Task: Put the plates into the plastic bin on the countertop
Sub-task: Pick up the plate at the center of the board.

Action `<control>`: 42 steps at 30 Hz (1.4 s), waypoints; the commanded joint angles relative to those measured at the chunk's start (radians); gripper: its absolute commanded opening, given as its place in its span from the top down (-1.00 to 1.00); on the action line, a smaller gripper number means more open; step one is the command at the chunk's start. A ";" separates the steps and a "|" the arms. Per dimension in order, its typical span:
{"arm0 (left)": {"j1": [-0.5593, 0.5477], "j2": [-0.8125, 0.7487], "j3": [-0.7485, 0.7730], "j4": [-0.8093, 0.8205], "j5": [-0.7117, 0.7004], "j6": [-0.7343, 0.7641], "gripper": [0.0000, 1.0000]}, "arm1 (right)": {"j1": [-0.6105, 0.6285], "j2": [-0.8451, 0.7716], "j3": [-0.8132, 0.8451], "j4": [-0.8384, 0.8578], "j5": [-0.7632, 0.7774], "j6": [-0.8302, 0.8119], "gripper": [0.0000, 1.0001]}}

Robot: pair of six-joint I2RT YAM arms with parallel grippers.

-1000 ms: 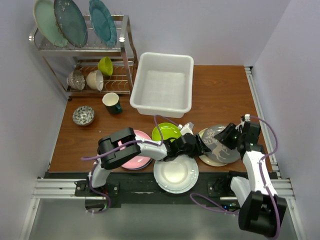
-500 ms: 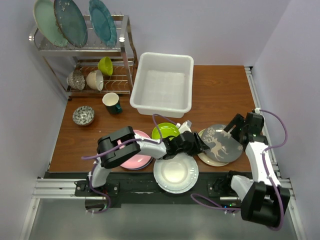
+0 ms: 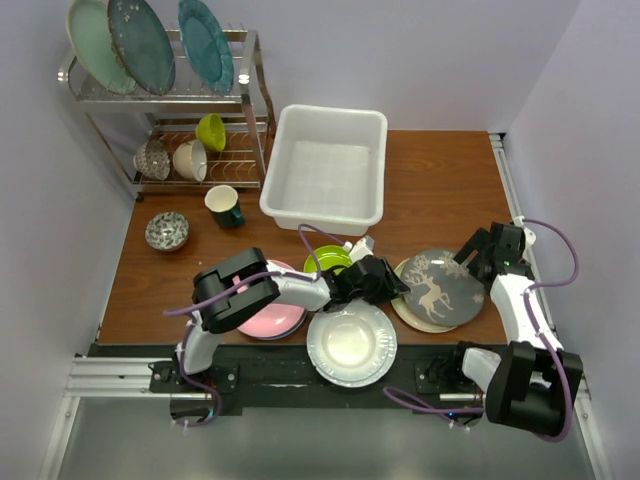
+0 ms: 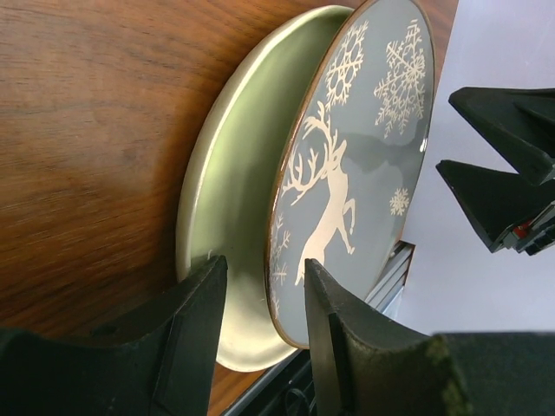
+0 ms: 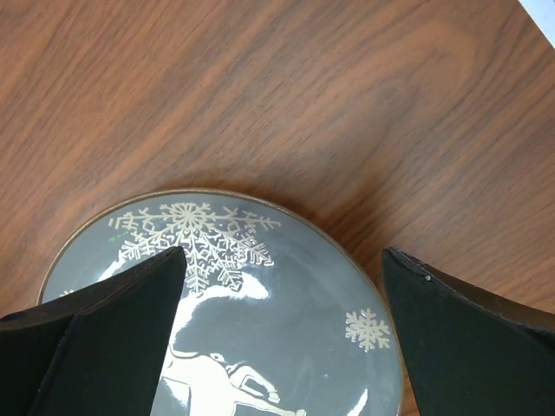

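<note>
The grey deer plate (image 3: 440, 287) lies tilted on a cream plate (image 3: 408, 313) at the right of the countertop (image 3: 440, 180). My left gripper (image 3: 397, 286) reaches across and is part open around its raised near rim (image 4: 279, 286); the cream plate (image 4: 230, 191) shows underneath. My right gripper (image 3: 478, 262) hovers open at the plate's far edge, holding nothing, with the plate (image 5: 260, 338) below its fingers. A lime green plate (image 3: 328, 262), a pink plate (image 3: 275, 322) and a white fluted plate (image 3: 350, 345) lie near the front. The plastic bin (image 3: 320, 218) stands empty at centre back.
A wire dish rack (image 3: 245, 120) at the back left holds large teal plates (image 3: 145, 45) and small bowls. A cup (image 3: 222, 205) and a patterned bowl (image 3: 166, 231) stand in front of it. The right wall is close beside the right arm.
My right gripper let go of the deer plate, opened wide and drew back to the right. The left gripper stayed part open and shifted slightly to the left.
</note>
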 commanded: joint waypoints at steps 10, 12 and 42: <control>0.014 0.065 0.129 -0.124 0.001 0.068 0.07 | -0.003 0.075 -0.044 0.119 -0.031 0.035 -0.98; 0.014 0.083 0.159 -0.174 0.001 0.088 0.07 | -0.005 0.090 -0.056 0.144 -0.094 0.039 -0.96; -0.005 0.022 0.100 0.005 0.030 0.205 1.00 | -0.008 0.017 -0.087 0.197 -0.422 -0.008 -0.97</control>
